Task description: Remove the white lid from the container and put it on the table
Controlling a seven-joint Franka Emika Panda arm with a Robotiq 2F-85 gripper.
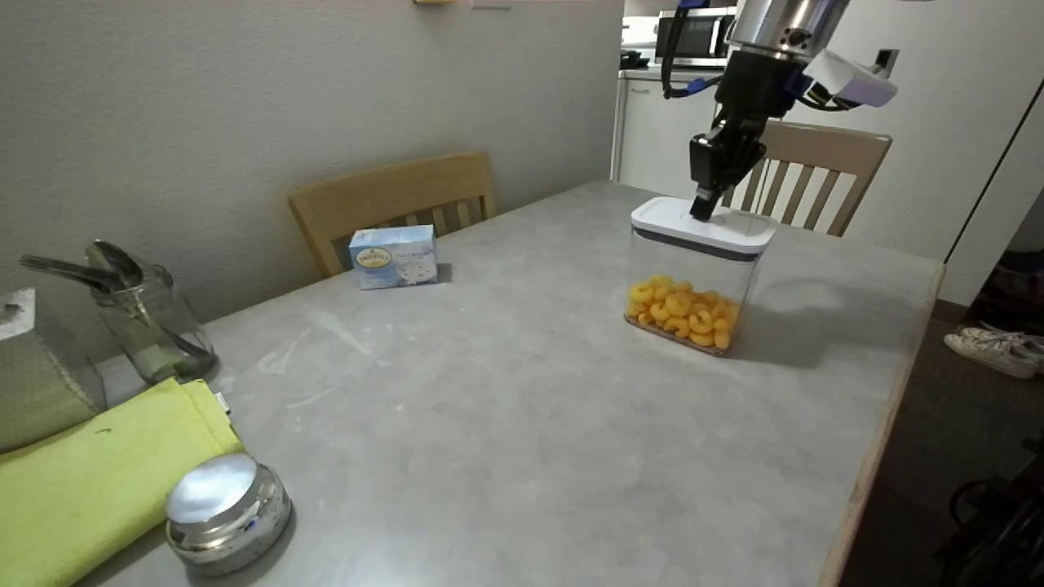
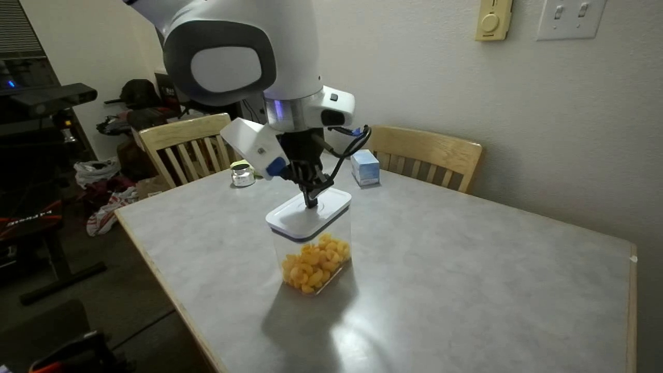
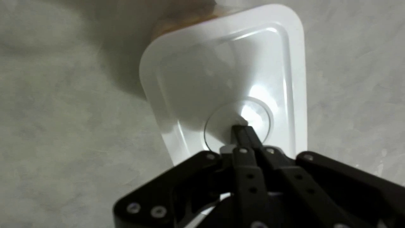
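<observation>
In an exterior view, the white lid (image 1: pixel 724 231) caps the container (image 1: pixel 693 269) toward the right edge of the surface (image 1: pixel 506 391), which stretches broadly left to a blue-white box (image 1: pixel 395 259); the lid's long axis runs far-left to near-right. In an exterior view, wide surface lies right of the container, a metal tin (image 2: pixel 243 176) far left; the axis runs near-left to far-right. In the wrist view, the pincer (image 3: pixel 243 129) has its fingers together at the lid's round centre; contact is unclear.
</observation>
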